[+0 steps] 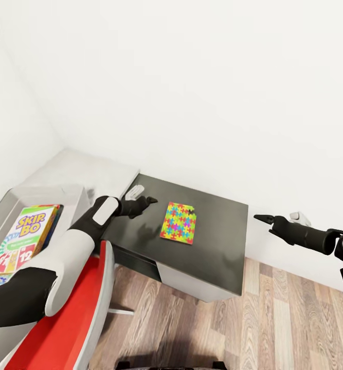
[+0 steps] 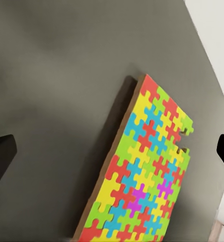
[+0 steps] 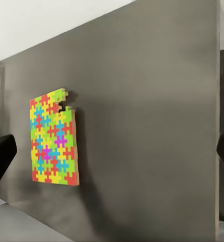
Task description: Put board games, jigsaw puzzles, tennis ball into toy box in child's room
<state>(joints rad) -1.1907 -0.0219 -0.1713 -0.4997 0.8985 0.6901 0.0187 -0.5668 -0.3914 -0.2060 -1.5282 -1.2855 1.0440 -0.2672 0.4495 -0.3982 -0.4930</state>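
A multicoloured jigsaw puzzle [image 1: 179, 222] lies flat on the dark table [image 1: 220, 241], with one piece gone from a corner. My left gripper [image 1: 143, 197] hovers open just left of it, above the table's far left corner; in the left wrist view the puzzle [image 2: 144, 171] lies between the spread fingertips [image 2: 1, 154]. Off the table's right edge, my right gripper [image 1: 265, 221] stands open and points at the puzzle [image 3: 54, 138]. At the far left, a grey toy box [image 1: 37, 192] holds a Skip-Bo board game [image 1: 22, 239].
A red chair [image 1: 84, 308] stands at the lower left, under my left arm. White walls close in behind and to the left of the table. Wood floor [image 1: 274, 318] stretches in front of the table and to its right.
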